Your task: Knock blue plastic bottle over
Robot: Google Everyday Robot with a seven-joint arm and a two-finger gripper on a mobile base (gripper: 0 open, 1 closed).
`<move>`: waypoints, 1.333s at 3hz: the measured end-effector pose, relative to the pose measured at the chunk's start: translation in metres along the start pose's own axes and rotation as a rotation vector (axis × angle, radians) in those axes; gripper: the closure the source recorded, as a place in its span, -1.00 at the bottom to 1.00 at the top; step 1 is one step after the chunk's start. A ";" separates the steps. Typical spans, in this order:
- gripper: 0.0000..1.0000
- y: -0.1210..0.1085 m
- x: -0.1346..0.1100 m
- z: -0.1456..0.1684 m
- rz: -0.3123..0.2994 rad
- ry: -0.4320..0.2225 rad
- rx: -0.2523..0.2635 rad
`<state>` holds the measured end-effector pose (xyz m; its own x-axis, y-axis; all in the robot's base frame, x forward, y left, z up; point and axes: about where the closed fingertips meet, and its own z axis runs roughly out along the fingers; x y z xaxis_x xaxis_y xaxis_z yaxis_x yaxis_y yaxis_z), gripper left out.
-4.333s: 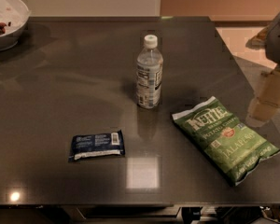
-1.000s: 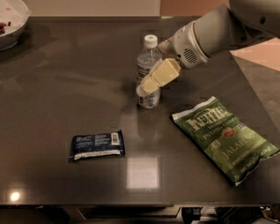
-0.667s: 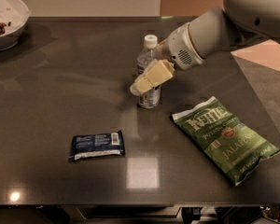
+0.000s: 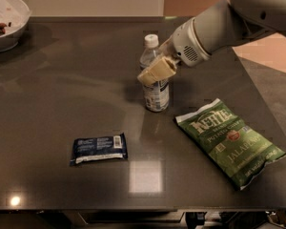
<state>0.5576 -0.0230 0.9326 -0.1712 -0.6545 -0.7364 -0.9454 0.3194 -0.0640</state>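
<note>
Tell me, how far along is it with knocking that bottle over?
Reaching looks done: the end effector is against the middle of the bottle. The push is in hand. Left: the bottle stands roughly upright on the table, so toppling it remains.

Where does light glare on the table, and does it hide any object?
Camera view: a bright square glare lies on the table near its front edge, between the dark-blue packet and the green chip bag, covering neither; a small round spot shines at the front left corner. The gripper, in front of the blue plastic bottle's upper half, is evenly lit.
</note>
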 end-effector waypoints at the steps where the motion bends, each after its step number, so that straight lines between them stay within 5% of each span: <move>1: 0.72 -0.017 0.003 -0.010 -0.022 0.102 0.024; 2: 1.00 -0.041 0.009 -0.020 -0.055 0.248 0.051; 3: 1.00 -0.061 0.021 -0.017 -0.122 0.428 0.034; 4: 0.66 -0.068 0.036 -0.001 -0.175 0.566 -0.030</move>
<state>0.6154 -0.0692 0.9111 -0.1255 -0.9620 -0.2423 -0.9790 0.1596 -0.1266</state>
